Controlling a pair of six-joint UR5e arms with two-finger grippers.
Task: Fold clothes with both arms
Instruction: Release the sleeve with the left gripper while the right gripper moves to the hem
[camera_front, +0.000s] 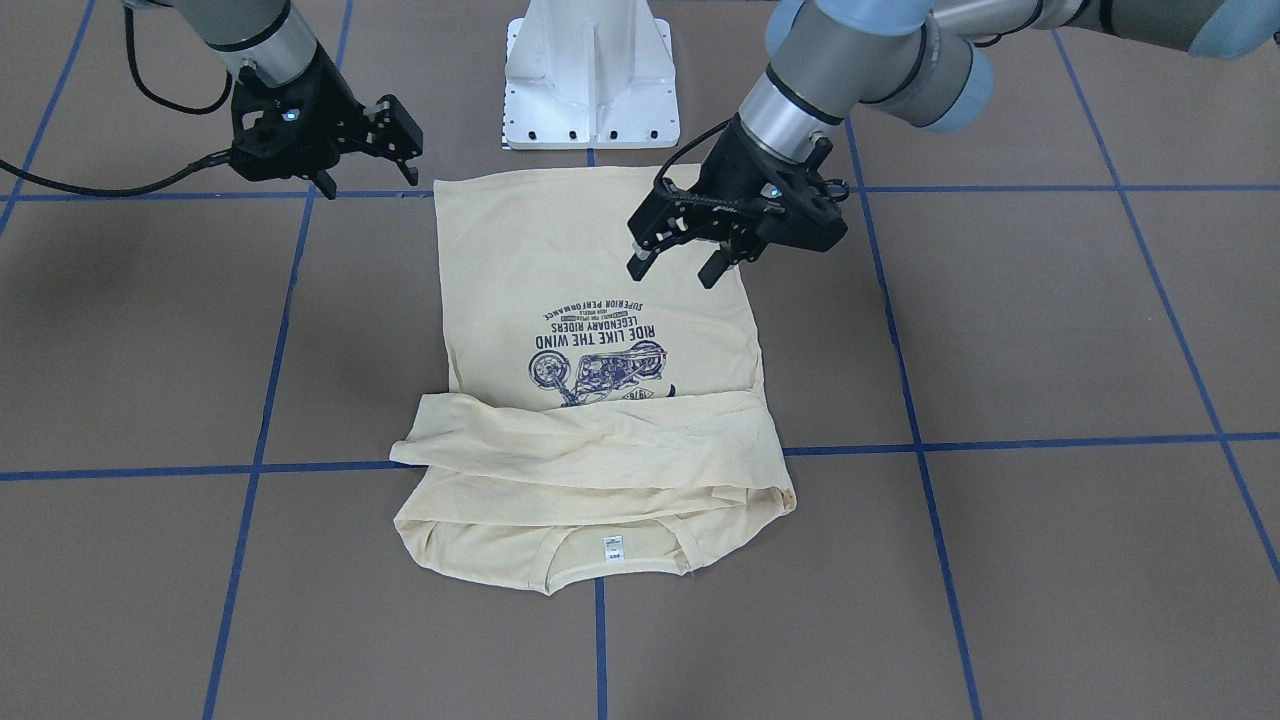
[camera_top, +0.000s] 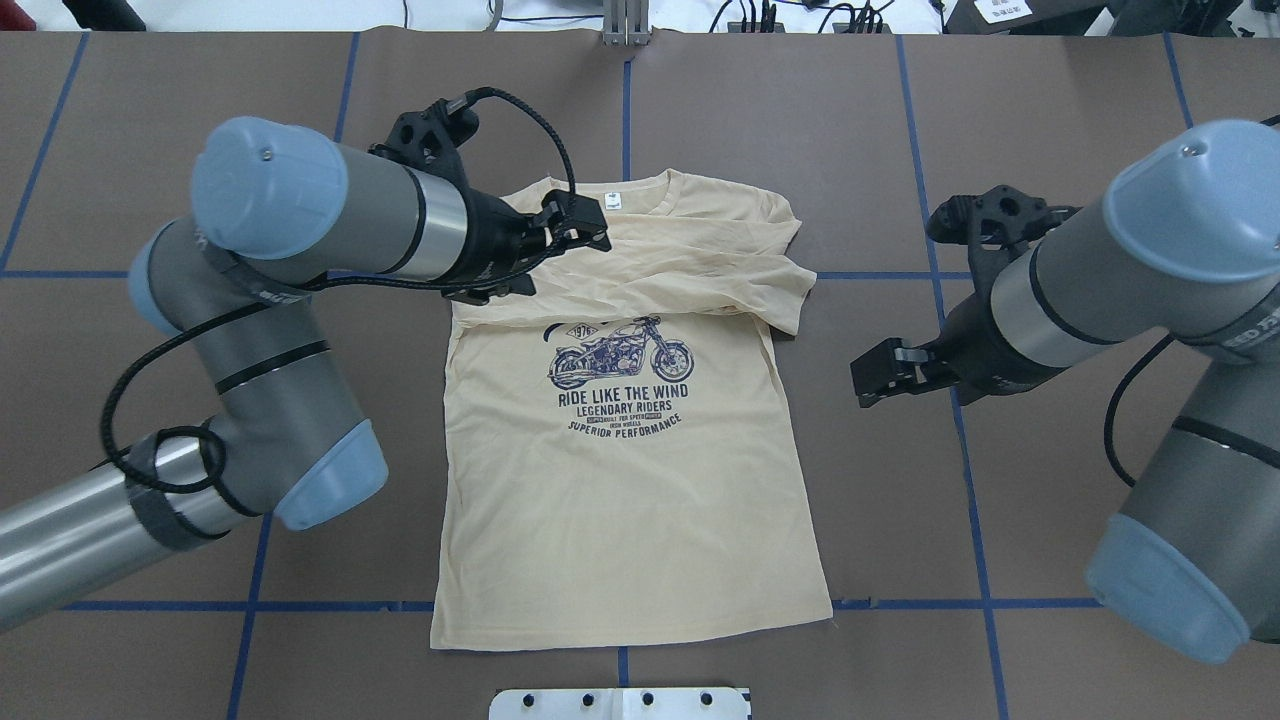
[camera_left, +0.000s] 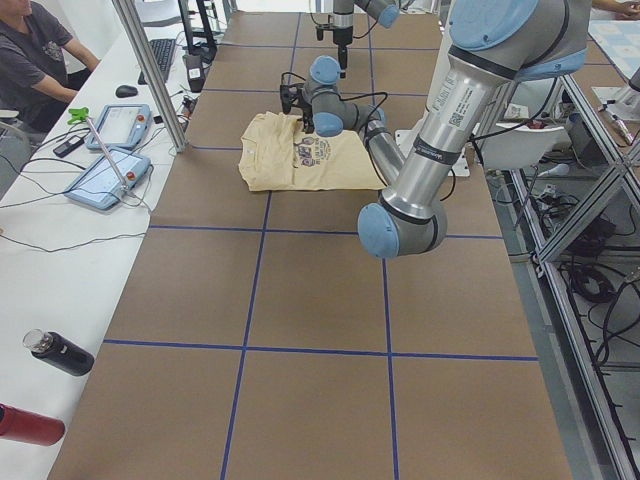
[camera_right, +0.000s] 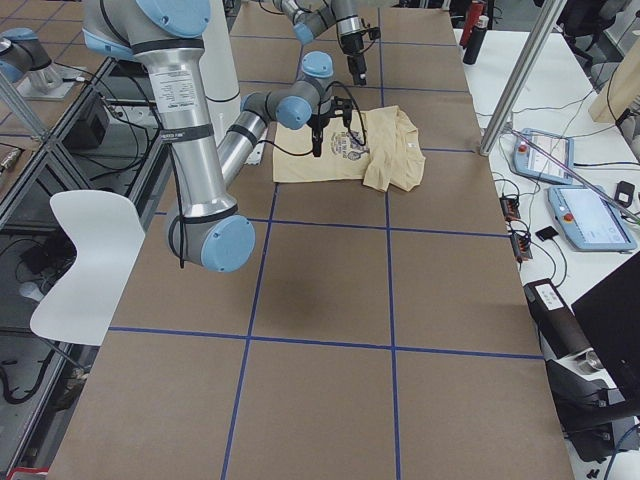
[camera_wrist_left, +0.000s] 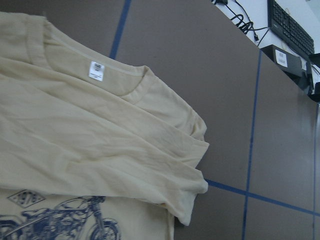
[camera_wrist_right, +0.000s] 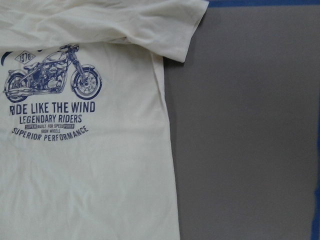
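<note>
The cream-yellow shirt (camera_front: 540, 260) lies flat on the brown table, print up, with its hem toward the robot. Both long sleeves (camera_top: 700, 270) are folded across the chest and cover the top of the navy motorcycle print (camera_top: 620, 375). The white neck label (camera_top: 612, 200) shows at the collar. My left gripper (camera_front: 675, 272) hovers open and empty above the shirt; in the overhead view (camera_top: 580, 228) it appears near the collar. My right gripper (camera_top: 872, 378) hangs open and empty beside the shirt's right edge, off the cloth; it also shows in the front-facing view (camera_front: 400, 140). Neither wrist view shows fingers.
The white pedestal base (camera_front: 592, 80) stands just behind the shirt's hem. Blue tape lines (camera_top: 900, 603) grid the table. An operator (camera_left: 30, 60), control tablets (camera_left: 105, 175) and a metal post (camera_left: 150, 70) are along the far side; bottles (camera_left: 60, 352) lie there too.
</note>
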